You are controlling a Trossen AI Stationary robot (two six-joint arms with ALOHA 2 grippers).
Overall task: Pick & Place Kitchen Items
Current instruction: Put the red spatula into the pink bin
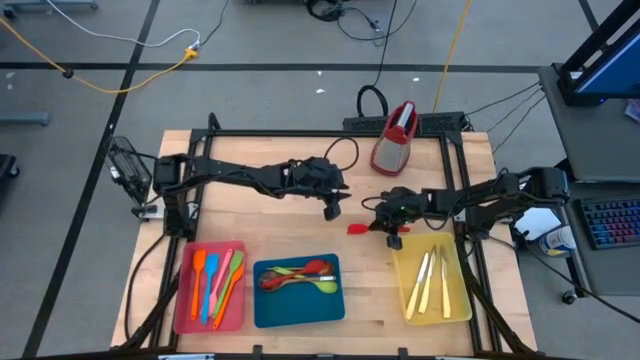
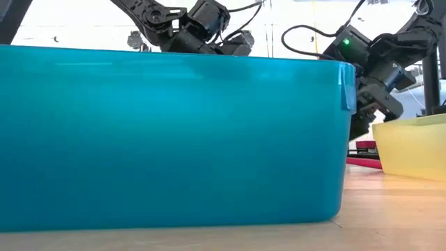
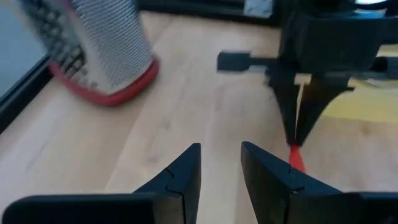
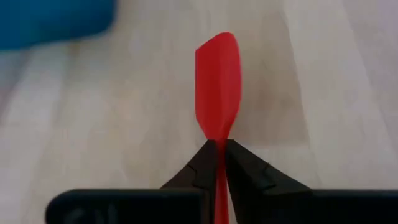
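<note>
red spatula (image 4: 217,81) held up off the table, blade aimed away from yellow tray (image 1: 432,287) | right gripper (image 1: 389,226) pinching its handle | left gripper (image 1: 331,211) slightly spread, nearby | bare tabletop (image 1: 360,270) around blade

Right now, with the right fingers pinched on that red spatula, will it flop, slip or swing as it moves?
The red spatula looks thin and flat, so probably light. The right gripper is shut on its narrow neck, with the broad blade sticking out past the fingers, so the blade may droop or bend a little if it is soft. The pinch covers little of it and the surface looks smooth, so it could pivot.
</note>
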